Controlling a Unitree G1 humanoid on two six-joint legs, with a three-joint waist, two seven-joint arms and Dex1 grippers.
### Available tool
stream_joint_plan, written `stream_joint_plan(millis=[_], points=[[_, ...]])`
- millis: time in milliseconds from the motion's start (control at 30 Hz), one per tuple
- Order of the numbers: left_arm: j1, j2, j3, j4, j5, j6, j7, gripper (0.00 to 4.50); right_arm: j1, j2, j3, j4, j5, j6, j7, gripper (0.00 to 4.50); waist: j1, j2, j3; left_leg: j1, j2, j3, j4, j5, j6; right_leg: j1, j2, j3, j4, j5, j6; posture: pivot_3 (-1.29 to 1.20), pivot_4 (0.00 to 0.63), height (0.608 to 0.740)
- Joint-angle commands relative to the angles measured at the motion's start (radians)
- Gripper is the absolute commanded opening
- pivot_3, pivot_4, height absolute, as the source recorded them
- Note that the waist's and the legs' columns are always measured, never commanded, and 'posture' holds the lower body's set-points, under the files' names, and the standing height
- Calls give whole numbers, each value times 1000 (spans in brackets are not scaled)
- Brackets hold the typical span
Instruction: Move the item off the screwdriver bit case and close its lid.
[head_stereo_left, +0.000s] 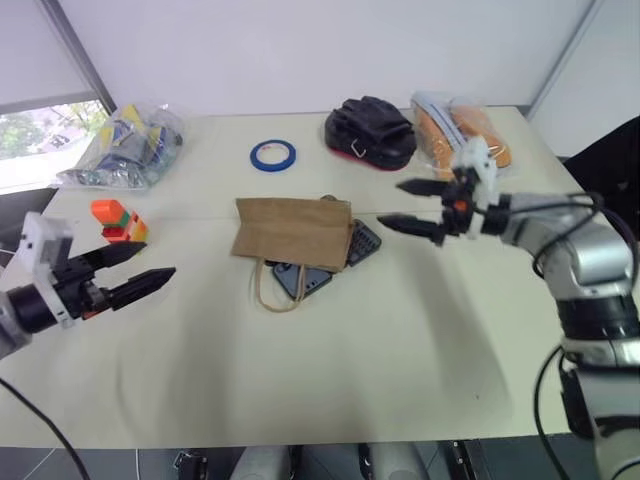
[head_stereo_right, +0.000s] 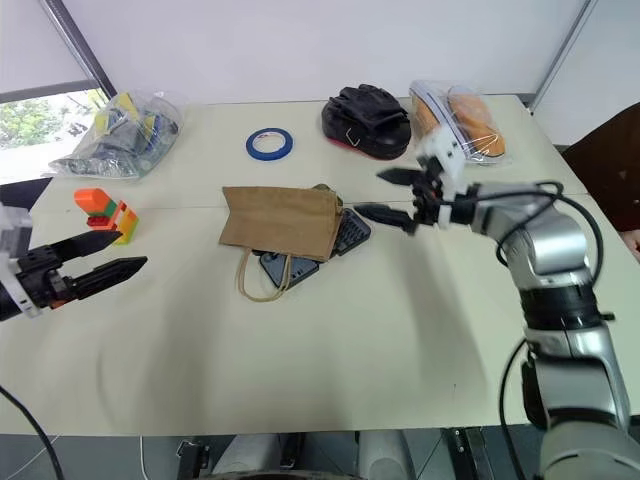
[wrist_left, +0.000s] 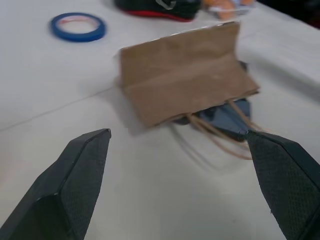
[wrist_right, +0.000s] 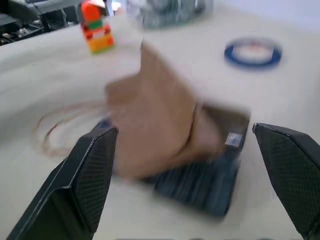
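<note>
The brown paper bag (head_stereo_left: 293, 233) lies flat near the middle of the table (head_stereo_left: 400, 350), directly on top of the screwdriver bit case (head_stereo_left: 362, 241). The bag is plain kraft paper, rectangular, with one crease running along its length. Its thin looped handles (head_stereo_left: 272, 290) trail off the near edge onto the table surface. The bag covers most of the case. Two parts of the case remain exposed: a dark corner with rows of small bits on the robot's right of the bag, and a dark grey-blue portion (head_stereo_left: 301, 280) at the near edge, under the handles. The lid cannot be distinguished from the rest of the case.

The right hand (head_stereo_left: 418, 207) hovers above the table just to the right of the bag and case, pointing toward them, fingers spread wide and holding nothing. The left hand (head_stereo_left: 127, 273) sits well apart on the left side of the table, also pointing toward the bag, fingers wide apart and empty.

An orange, green and yellow block (head_stereo_left: 118, 221) stands near the left hand. Along the far side of the table, from left to right: a clear bag of mixed items (head_stereo_left: 128, 146), a blue tape roll (head_stereo_left: 272, 155), a small black bag, and a clear bag with orange contents (head_stereo_left: 458, 129).
</note>
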Motion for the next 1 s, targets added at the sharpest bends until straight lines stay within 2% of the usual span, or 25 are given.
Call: stream_joint_plan(millis=[33,67,200,300,433,500,567,767,1000], points=[[-41,-7,-50,13,17,-19,-21,4489,-111,84,70,191,-108,-136,18,4500,0,0,0,-1,0,0,0,1,-1,-1,0,0,0,0,0,0,150,740],[-43,-20,-62,8,21,-25,-16,4489,-141,116,92,256,-141,-176,20,4500,0,0,0,-2,0,0,0,3,-6,-2,0,0,0,0,0,0,150,740],[-10,-69,-56,-42,14,-28,12,4489,-201,204,128,439,-212,-285,46,4500,0,0,0,-5,-1,0,-1,3,-6,-6,0,1,0,0,0,0,150,740],[20,-98,-41,-75,14,-29,40,4489,-233,246,129,548,-243,-339,64,4500,1,0,0,-13,-1,0,1,4,-7,-13,-1,1,1,0,0,0,150,740],[68,-122,-15,-116,10,-35,68,4489,-270,287,136,679,-290,-387,75,4500,-1,0,0,-14,-1,0,2,4,-7,-14,0,1,2,0,0,0,150,740],[88,-133,-3,-136,5,-35,81,4500,-283,299,126,716,-294,-389,93,3995,-3,0,0,-14,-1,0,2,4,-7,-14,0,1,2,0,0,0,150,740],[100,-142,5,-147,6,-36,91,4500,-290,302,127,732,-304,-401,114,3199,-4,0,0,-14,-1,0,2,4,-8,-14,0,1,2,0,-1,0,150,740],[112,-156,1,-156,12,-45,105,4500,-299,311,118,750,-323,-424,127,30,-4,0,0,-14,-1,0,2,4,-8,-14,0,1,3,0,-1,0,150,740],[87,-149,-19,-136,12,-50,101,4500,-317,310,45,690,-272,-388,113,30,-4,0,0,-14,-1,0,2,4,-8,-14,0,1,4,0,-1,0,150,740]])
